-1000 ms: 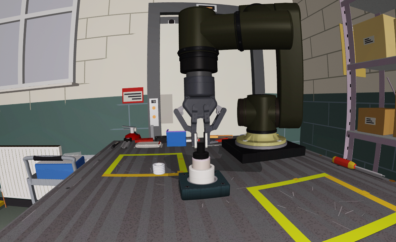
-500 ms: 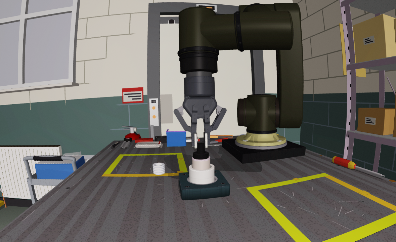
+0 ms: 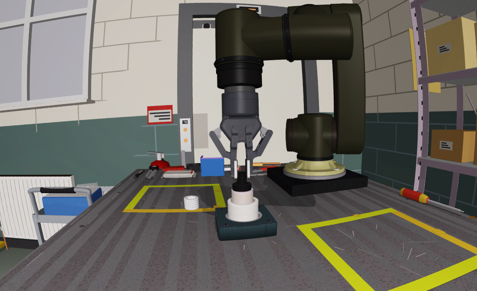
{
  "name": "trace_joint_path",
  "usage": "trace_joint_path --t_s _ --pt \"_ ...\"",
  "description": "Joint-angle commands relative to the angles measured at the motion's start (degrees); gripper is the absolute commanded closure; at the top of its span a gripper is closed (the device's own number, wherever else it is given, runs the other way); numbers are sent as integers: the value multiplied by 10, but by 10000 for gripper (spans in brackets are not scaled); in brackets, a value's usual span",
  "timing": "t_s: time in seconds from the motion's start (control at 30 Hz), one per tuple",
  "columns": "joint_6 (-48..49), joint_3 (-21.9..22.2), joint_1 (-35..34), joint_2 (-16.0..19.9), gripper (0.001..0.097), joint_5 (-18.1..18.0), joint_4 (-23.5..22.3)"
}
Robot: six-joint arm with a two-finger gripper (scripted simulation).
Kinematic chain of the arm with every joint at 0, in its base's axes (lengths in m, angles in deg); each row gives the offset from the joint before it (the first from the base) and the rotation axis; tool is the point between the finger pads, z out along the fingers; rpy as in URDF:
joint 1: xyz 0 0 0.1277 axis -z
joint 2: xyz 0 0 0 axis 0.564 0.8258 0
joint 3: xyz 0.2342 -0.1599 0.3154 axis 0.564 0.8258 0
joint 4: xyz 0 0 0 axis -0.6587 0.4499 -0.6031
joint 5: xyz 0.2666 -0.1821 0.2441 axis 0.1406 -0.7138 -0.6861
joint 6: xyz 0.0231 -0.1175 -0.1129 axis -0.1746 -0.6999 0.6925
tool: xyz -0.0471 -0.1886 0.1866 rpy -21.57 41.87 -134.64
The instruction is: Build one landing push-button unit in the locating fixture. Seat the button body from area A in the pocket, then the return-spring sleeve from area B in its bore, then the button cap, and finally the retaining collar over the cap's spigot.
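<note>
The return-spring sleeve (image 3: 241,197) is partly hidden, its lower part sunk in the white button body (image 3: 242,212), which sits in the pocket of the dark teal locating fixture (image 3: 245,224). The black button cap (image 3: 241,184) stands upright on the sleeve, its narrow spigot pointing up. My gripper (image 3: 241,170) hangs straight above the fixture with its fingers closed on the cap's spigot. A white ribbed retaining collar (image 3: 191,202) sits inside the smaller yellow-taped area to the left of the fixture.
The arm's base (image 3: 314,173) stands on a black plate behind the fixture. A larger yellow-taped area (image 3: 396,246) lies empty to the right. A blue box (image 3: 212,166) and hand tools line the bench's far edge; a red screwdriver (image 3: 419,197) lies near the shelving.
</note>
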Motion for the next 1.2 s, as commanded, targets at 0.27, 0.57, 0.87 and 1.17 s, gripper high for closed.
trace_joint_path --t_s 0.27,0.57,0.87,1.17 --pt "0 0 0 0 581 0 0" --pt "0 0 0 0 581 0 0" --pt "0 0 0 0 581 0 0" --pt "0 -6 0 -5 581 -12 0"
